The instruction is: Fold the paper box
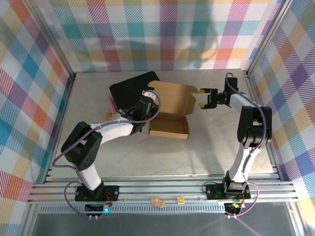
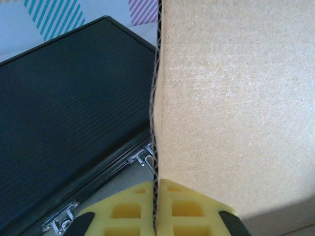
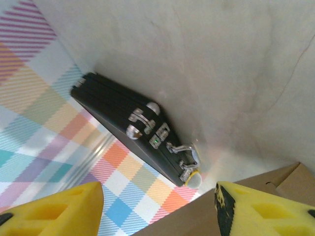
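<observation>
The paper box point(image 1: 170, 115) lies mid-table, a brown cardboard tray with its lid flap standing open toward the back. My left gripper point(image 1: 143, 109) is at the box's left side, shut on a cardboard wall. In the left wrist view the corrugated edge point(image 2: 155, 147) runs straight down between the yellow fingers point(image 2: 128, 211). My right gripper point(image 1: 203, 98) hovers open beside the lid's right tab. In the right wrist view its fingertips point(image 3: 261, 211) stand wide apart, and the cardboard edge point(image 3: 197, 221) shows low between them, touching neither that I can see.
A black hard case point(image 1: 130, 91) sits just behind and left of the box, also visible as the case point(image 2: 64, 123) and the case point(image 3: 123, 123). A pink item point(image 1: 112, 104) and a small tan piece point(image 1: 108, 116) lie by the left arm. Plaid walls enclose the table.
</observation>
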Controlling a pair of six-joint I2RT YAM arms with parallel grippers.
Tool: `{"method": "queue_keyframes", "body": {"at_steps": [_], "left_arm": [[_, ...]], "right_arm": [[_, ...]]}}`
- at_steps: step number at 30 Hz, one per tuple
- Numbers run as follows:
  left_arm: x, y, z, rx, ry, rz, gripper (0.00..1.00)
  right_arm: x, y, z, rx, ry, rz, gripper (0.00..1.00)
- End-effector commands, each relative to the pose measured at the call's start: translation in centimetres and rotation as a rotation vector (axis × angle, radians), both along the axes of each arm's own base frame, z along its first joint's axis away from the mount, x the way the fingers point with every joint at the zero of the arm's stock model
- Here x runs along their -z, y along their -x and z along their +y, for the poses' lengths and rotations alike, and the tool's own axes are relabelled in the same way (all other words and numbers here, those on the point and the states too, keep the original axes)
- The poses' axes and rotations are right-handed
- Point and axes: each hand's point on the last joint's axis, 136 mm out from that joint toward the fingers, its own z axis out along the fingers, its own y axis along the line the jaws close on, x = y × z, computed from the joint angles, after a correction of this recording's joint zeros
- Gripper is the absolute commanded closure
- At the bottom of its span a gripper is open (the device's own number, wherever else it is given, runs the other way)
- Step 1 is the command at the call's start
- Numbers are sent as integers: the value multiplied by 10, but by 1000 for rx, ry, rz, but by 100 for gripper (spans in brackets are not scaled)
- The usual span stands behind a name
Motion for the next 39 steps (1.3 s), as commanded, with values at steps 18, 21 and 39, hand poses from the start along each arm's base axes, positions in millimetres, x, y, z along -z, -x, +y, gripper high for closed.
{"method": "queue_keyframes", "body": {"at_steps": [18,21,39], "left_arm": [[-18,-8,-7,16,43,-40,100],[-17,-8,-7,18,43,-39,100],[-16,-9,-13,37,67,-55,100]], "right_arm": [[-31,43,52,19,-227,110,27],[-34,47,58,8,-238,127,25],[-38,63,92,-71,-315,219,26]]}}
